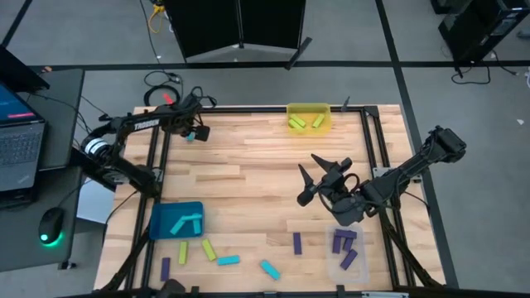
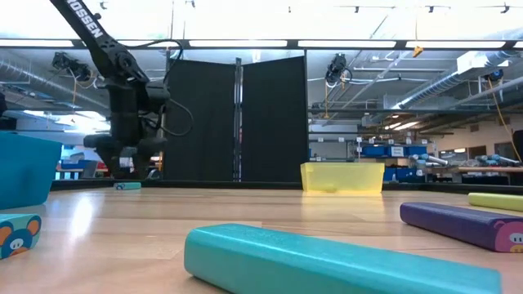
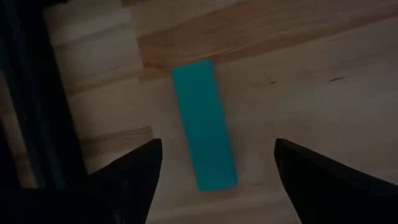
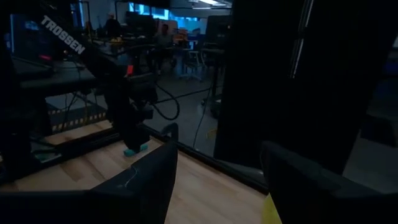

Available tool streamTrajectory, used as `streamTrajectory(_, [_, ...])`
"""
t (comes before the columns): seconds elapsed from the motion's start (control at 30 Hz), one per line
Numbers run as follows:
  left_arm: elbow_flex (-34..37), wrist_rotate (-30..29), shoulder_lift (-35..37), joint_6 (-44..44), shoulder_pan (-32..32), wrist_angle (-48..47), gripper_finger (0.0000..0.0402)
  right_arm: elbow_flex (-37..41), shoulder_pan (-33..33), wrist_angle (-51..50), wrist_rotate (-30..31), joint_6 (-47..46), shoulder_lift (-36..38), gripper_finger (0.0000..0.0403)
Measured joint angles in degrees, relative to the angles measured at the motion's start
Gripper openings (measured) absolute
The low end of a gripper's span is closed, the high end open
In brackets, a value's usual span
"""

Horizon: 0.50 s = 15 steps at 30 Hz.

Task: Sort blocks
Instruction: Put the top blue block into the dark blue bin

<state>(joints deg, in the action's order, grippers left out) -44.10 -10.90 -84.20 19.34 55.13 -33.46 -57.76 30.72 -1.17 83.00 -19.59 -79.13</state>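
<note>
A cyan block [image 3: 204, 124] lies flat on the wood near the table's far left corner, also seen in the high view [image 1: 190, 136] and the low view [image 2: 127, 185]. My left gripper [image 3: 214, 163] hangs open just above it, pointing down, one finger on each side, apart from the block. In the high view this gripper [image 1: 195, 129] shows over the block. My right gripper [image 1: 313, 170] is open and raised over the table's middle right, holding nothing; its wrist view [image 4: 217, 180] looks across toward the left arm.
A teal bin [image 1: 175, 220] with cyan blocks stands near left, a yellow bin [image 1: 308, 117] with yellow-green blocks at the far edge, and a clear bin [image 1: 348, 252] with purple blocks near right. Several loose blocks lie along the near edge, such as a cyan one [image 1: 228, 260] and a purple one [image 1: 297, 242].
</note>
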Motion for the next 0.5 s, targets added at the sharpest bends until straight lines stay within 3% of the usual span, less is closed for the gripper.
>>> streamTrajectory(0.5, [-0.4,1.6,-0.4,0.2,-0.1,0.0,0.0283,0.0,-0.2,-0.1,-0.2,-0.4,0.0,0.0236])
